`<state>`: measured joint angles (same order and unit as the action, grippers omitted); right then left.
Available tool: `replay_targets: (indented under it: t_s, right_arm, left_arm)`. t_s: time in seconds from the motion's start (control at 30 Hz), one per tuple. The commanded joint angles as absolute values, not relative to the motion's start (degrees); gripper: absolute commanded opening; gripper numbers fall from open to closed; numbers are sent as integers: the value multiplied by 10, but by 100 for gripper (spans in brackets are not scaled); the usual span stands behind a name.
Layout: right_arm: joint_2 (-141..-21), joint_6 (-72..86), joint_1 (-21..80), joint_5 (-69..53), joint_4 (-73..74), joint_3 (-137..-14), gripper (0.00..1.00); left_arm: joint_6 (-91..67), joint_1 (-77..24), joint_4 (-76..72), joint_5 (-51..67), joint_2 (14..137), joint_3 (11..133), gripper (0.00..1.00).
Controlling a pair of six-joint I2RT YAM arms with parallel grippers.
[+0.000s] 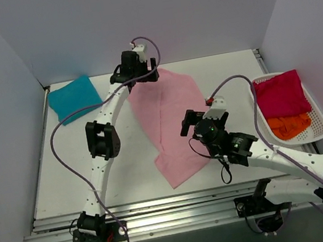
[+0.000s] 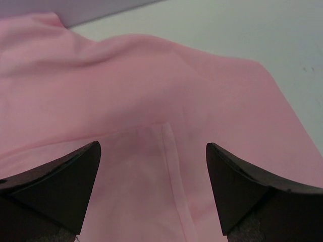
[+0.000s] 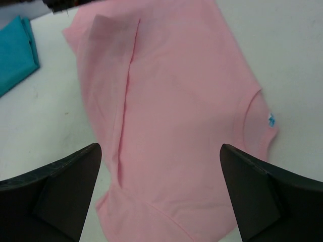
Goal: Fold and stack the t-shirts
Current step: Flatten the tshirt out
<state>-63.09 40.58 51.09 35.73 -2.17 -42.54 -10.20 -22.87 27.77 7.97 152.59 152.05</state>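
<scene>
Top external view: light pink t-shirt [image 1: 170,116] spread on the table [image 1: 65,175], lying beneath both tools. Left gripper [image 1: 140,76] at the shirt's far edge, jaws spread wide, nothing between them. Below its fingertips in the wrist view, only pink cloth, with a stitched seam running between the two tips. Contact with the cloth impossible to tell.

Right gripper [image 1: 190,122] over the shirt's right side, equally wide, gripping nothing. Ahead and to the right of its fingers in the wrist view, the neckline [image 3: 250,118] with a small blue label [image 3: 271,120].

Teal-blue t-shirt [image 1: 74,97] folded, off to the left of the left gripper, apart from the pink one. To the right of the right gripper, a white basket [image 1: 319,121] with the magenta-red t-shirt [image 1: 279,95] and the orange t-shirt [image 1: 289,125] inside.
</scene>
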Motion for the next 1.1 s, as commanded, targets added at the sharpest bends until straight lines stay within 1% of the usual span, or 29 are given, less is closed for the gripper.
replay_targets:
  t_s: [0.0, 0.07, 0.13, 0.23, 0.27, 0.57, 0.8, 0.87, 0.9, 0.93, 1.0, 1.03, 1.07]
  right_arm:
    - [-593, 428, 498, 453, 18, -409, 100]
    - [-592, 428, 495, 467, 25, -406, 100]
    - [-598, 427, 493, 474, 29, -406, 100]
    - [-612, 427, 490, 475, 33, -411, 100]
    - [-616, 427, 491, 473, 33, -414, 100]
    - [-602, 431, 490, 473, 40, -411, 100]
    - [-600, 432, 490, 471, 40, -408, 100]
    - [-601, 432, 489, 472, 39, -406, 100]
    - [-603, 432, 490, 471, 39, -406, 100]
    - [-603, 432, 489, 472, 38, -406, 100]
    - [-606, 432, 489, 473, 38, -406, 100]
    - [-606, 432, 489, 472, 37, -406, 100]
    - [-608, 432, 488, 473, 35, -406, 100]
  left_arm:
    - [-109, -250, 334, 132, 1535, 1566, 94]
    - [-116, -252, 311, 134, 1520, 1512, 94]
    - [-120, -258, 304, 135, 1520, 1501, 94]
    - [-117, -272, 334, 125, 1549, 1534, 94]
    - [-114, -277, 339, 104, 1563, 1553, 94]
    - [-140, -284, 366, -19, 1590, 1576, 94]
    - [-160, -274, 379, -38, 1607, 1586, 94]
    - [-159, -274, 374, -31, 1613, 1586, 96]
    - [-159, -273, 375, -31, 1615, 1586, 99]
    - [-159, -274, 374, -29, 1617, 1586, 93]
    - [-160, -274, 373, -29, 1617, 1586, 88]
    - [-160, -273, 372, -29, 1615, 1584, 81]
    - [-158, -273, 367, -29, 1615, 1581, 77]
